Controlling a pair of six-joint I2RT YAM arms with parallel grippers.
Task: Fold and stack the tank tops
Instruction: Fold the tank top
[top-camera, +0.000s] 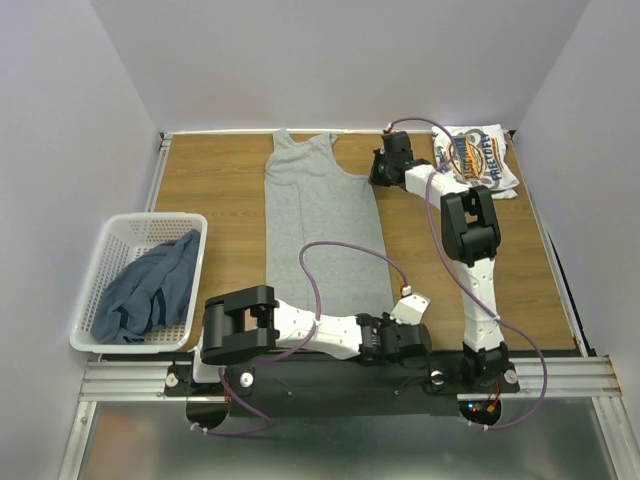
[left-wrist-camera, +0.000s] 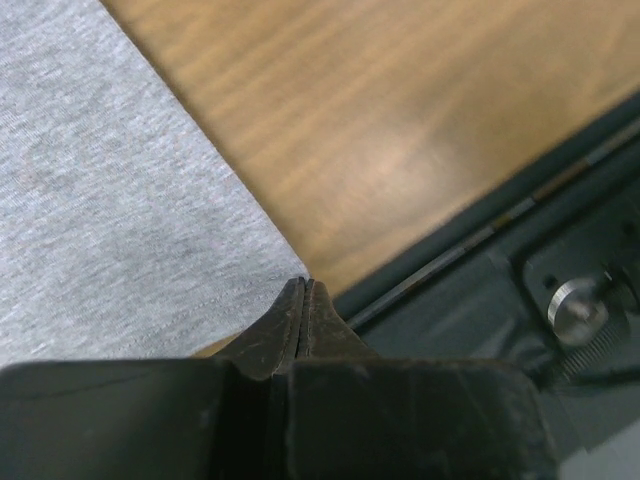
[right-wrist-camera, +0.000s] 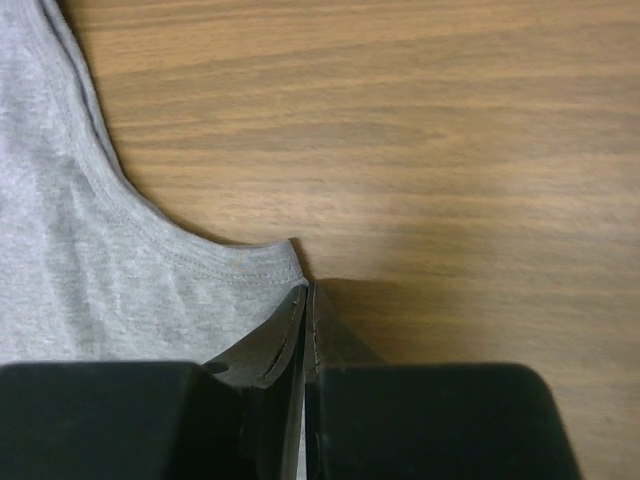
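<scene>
A light grey tank top (top-camera: 320, 220) lies flat and lengthwise in the middle of the wooden table. My left gripper (top-camera: 392, 318) is at its near right hem corner; in the left wrist view the gripper (left-wrist-camera: 303, 283) is shut right on that corner of the grey cloth (left-wrist-camera: 120, 220). My right gripper (top-camera: 375, 181) is at the top's right armhole corner, where it (right-wrist-camera: 305, 290) is shut on the edge of the grey fabric (right-wrist-camera: 80, 280). A white tank top with a blue-and-orange logo (top-camera: 478, 158) lies folded at the far right. A dark slate blue one (top-camera: 150, 285) is bunched in the basket.
A white lattice basket (top-camera: 100, 250) stands at the left edge of the table. A metal rail (top-camera: 340, 375) and the black arm base (left-wrist-camera: 560, 250) run along the near edge. Bare wood (top-camera: 210, 180) shows on either side of the grey top.
</scene>
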